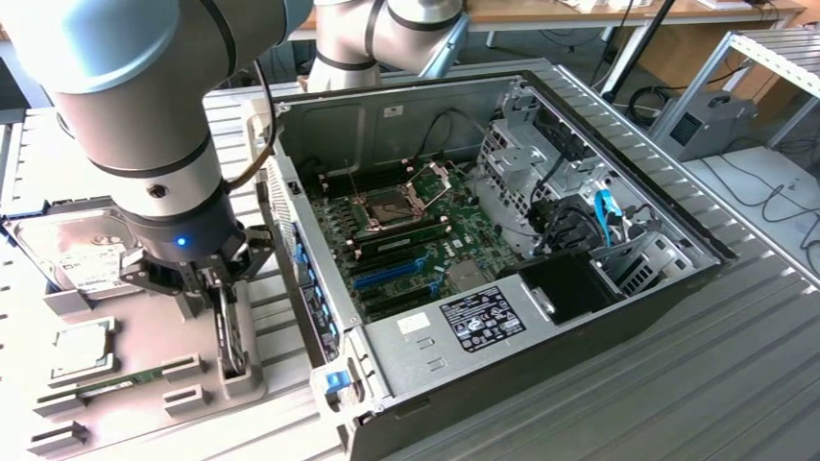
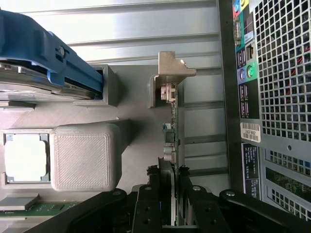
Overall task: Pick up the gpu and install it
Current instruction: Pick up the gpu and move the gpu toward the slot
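- Slim dark gpu card [image 2: 175, 116], silvery bracket [image 2: 171, 68]: other end hidden between black gripper's [image 2: 173, 171] fingers [image 2: 147, 201].
- Silver white-labelled hard drive [image 1: 75, 252] at grey tray's [image 1: 154, 327] corner: partly behind grey arm [image 1: 154, 144].
- Thin green memory stick [image 2: 48, 208]: partly under gripper.

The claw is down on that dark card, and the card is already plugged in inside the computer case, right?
Not quite. The gripper is down on the gpu, but the card stands on edge in the grey tray outside the computer case, not plugged in inside it. The exterior view shows this.
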Controlling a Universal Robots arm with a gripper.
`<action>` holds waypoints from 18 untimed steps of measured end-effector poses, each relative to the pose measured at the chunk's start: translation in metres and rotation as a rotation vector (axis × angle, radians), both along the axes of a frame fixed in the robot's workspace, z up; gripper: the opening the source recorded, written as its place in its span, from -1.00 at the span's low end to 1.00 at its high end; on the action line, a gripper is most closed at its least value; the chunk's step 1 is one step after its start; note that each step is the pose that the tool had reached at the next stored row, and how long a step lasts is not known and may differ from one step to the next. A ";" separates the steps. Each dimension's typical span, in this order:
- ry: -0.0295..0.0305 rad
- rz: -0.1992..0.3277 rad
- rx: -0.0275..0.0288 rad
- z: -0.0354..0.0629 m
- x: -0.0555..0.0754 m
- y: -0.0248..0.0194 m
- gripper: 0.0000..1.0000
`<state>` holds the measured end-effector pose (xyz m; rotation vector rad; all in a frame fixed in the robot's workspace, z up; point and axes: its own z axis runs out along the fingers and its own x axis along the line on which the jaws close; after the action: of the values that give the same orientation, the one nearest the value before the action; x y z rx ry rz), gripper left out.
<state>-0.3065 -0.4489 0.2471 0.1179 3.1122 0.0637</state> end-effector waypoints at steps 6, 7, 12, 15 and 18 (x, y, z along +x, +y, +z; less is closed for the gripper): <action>0.0001 0.000 -0.0001 0.0015 0.000 0.0000 -0.47; 0.0000 0.000 -0.0001 0.0016 0.000 0.0000 -0.47; 0.0001 0.000 -0.0001 0.0029 0.000 0.0001 -0.47; 0.0001 0.000 -0.0001 0.0035 0.000 0.0001 -0.47; 0.0003 0.000 -0.0003 0.0046 0.000 0.0002 -0.47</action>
<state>-0.3066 -0.4487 0.2517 0.1179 3.1124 0.0632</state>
